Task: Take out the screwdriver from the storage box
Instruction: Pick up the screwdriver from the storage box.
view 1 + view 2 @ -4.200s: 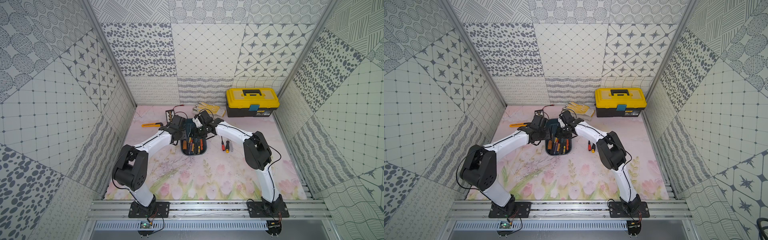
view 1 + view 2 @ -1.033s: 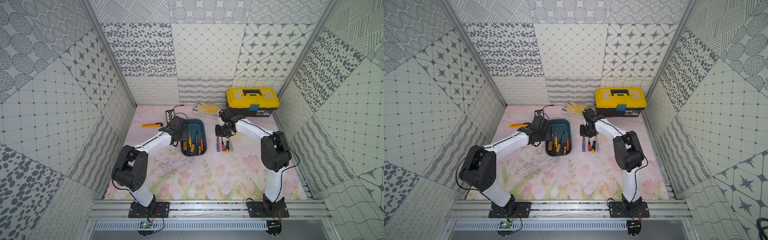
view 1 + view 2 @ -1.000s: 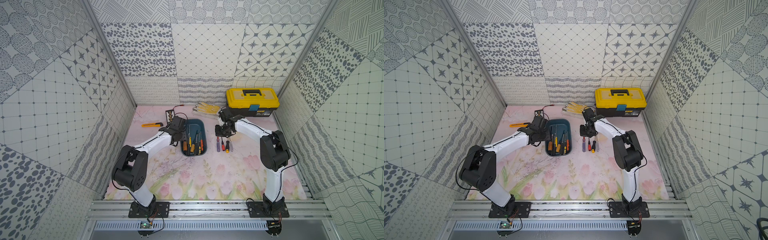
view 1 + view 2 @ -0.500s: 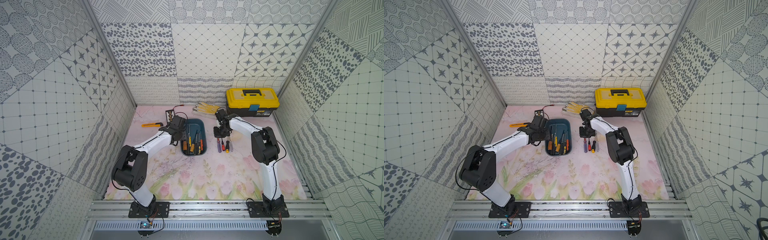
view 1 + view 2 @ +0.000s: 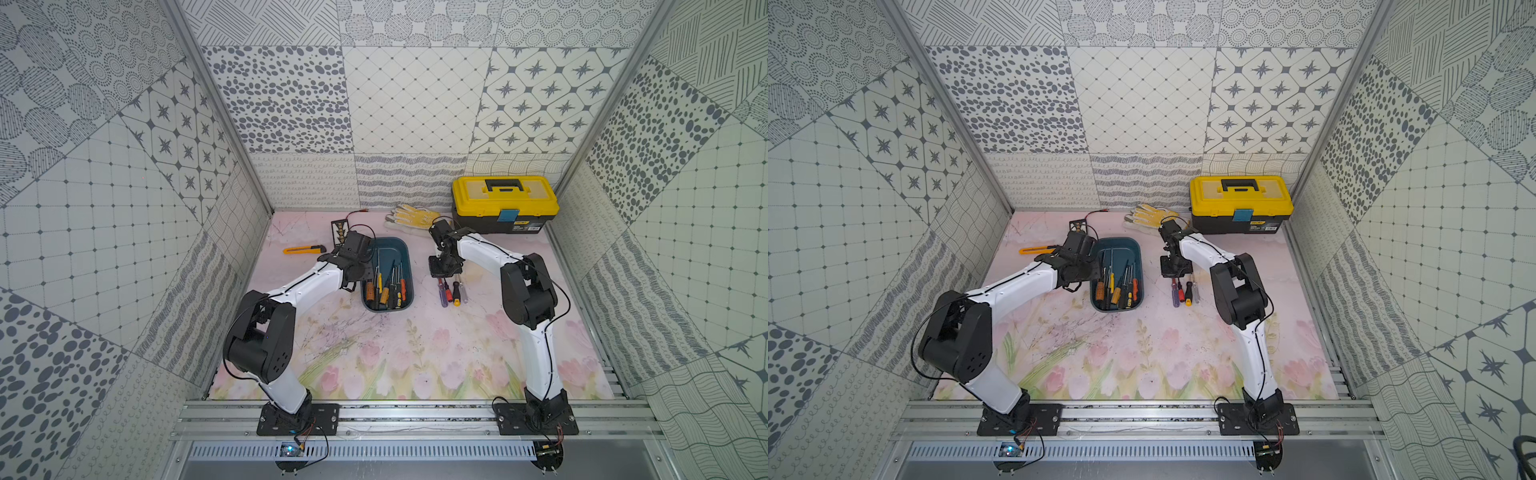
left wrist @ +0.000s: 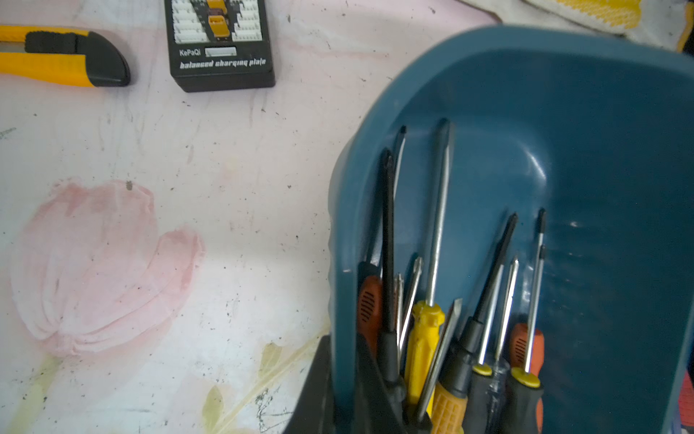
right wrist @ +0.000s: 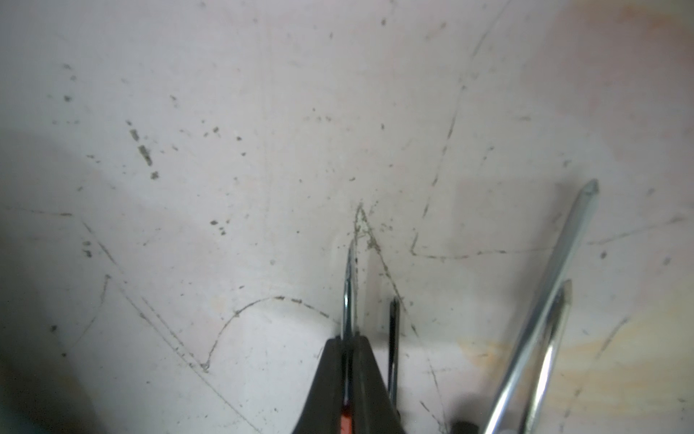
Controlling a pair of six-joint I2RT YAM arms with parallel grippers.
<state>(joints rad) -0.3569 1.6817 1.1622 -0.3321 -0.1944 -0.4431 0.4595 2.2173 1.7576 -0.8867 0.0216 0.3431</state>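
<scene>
While left claw [image 6: 343,379] clamps storage box [image 6: 586,124], right claw [image 7: 347,342] grips screwdriver [image 7: 349,285]

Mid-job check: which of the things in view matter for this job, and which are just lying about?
Job:
- storage box, rim clamped by the left gripper
- boxed screwdrivers
- held screwdriver in the right gripper
- loose screwdrivers on the mat

Lying about:
- yellow toolbox
- gloves
- utility knife
- charging plate

A yellow-lidded toolbox [image 5: 505,203] is sitting in the bench's [image 5: 395,353] far right corner, work gloves [image 5: 409,216] lying just beside it along the far edge. A black charging plate [image 6: 221,56] and yellow utility knife [image 5: 303,249] are resting near the far left corner.
</scene>
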